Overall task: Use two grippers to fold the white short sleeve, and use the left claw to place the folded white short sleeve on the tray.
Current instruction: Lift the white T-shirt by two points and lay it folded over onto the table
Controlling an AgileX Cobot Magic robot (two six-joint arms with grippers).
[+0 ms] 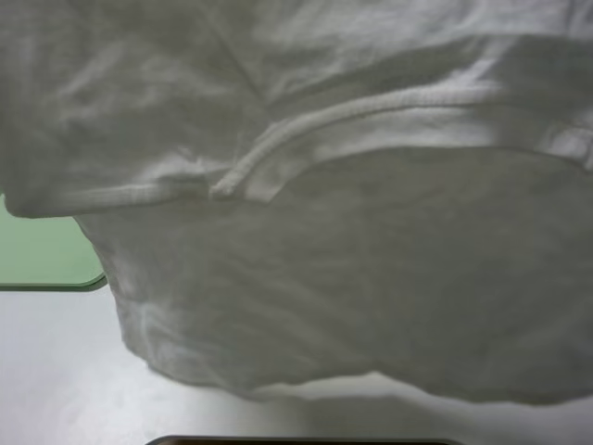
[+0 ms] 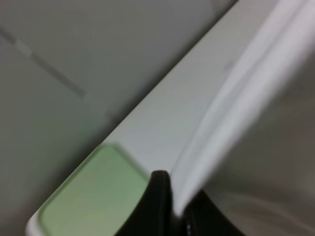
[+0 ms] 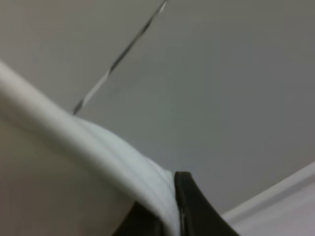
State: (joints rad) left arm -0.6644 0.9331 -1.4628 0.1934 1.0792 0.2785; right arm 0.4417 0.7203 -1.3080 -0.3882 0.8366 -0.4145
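You get dim, even light with no glare. The shirt (image 1: 371, 278) is soft-focused in the high view and throws a faint shadow on the table (image 1: 56, 380). Both wrist views are smeared, sharpest at the jaws.

**Hanging shirt blocks most of my high view**

The white short sleeve (image 1: 352, 278) hangs across nearly everything I see. Bare tabletop (image 1: 65, 380) shows only under its lower edge, widest at the left, near the green tray (image 1: 42, 252) corner.

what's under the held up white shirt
Below the white short sleeve you can see some table and a corner of the green tray. The rest of the tray and table is covered.
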